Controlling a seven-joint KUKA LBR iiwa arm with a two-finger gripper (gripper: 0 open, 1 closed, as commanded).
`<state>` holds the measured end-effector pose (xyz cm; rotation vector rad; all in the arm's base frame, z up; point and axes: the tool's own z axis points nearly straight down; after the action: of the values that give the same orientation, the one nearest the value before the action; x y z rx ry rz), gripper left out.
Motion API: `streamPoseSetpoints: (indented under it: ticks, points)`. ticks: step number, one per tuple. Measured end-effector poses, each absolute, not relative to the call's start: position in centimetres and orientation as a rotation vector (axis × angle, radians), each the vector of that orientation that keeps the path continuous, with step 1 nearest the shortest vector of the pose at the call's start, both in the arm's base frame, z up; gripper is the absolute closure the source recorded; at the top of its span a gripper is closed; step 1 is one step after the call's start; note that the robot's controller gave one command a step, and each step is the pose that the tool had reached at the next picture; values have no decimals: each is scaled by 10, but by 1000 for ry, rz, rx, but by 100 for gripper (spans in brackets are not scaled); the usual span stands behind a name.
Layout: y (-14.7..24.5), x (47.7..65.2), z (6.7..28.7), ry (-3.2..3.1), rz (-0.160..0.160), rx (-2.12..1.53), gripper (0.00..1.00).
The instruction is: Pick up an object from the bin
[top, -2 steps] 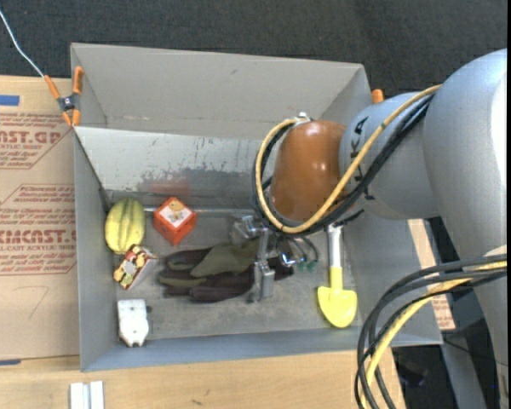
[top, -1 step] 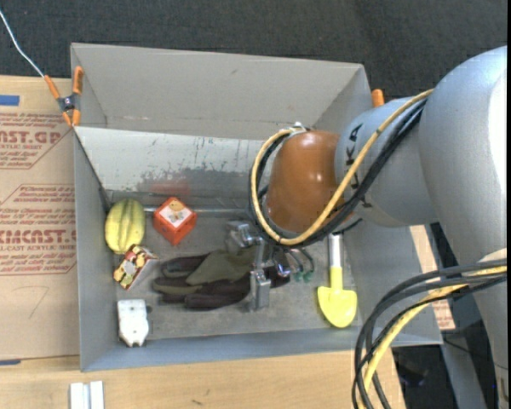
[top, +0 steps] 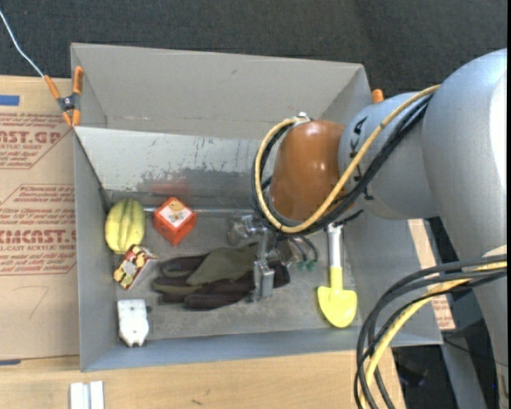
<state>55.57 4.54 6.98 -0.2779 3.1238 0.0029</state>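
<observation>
My gripper (top: 264, 275) hangs low in the middle of the bin, under the arm's orange cover. It sits at the right end of a dark brown and olive glove (top: 206, 278) that lies flat on the bin floor. To its right lies a yellow toy shovel (top: 335, 301) with a white handle, blade toward the bin's front wall. An orange cube (top: 174, 219) rests to the upper left of the glove.
A yellow ribbed squash-shaped toy (top: 124, 225) lies by the left wall, with a small colourful packet (top: 132, 266) below it. A white plastic piece (top: 133, 321) sits in the front left corner. The arm and its cables cover the bin's right side.
</observation>
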Motion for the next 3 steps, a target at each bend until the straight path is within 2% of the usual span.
streamPoseSetpoints:
  ticks: [1,3]
  points:
    - [56,539,70,3126,6,-274,100]
    - [55,538,73,3130,6,-275,100]
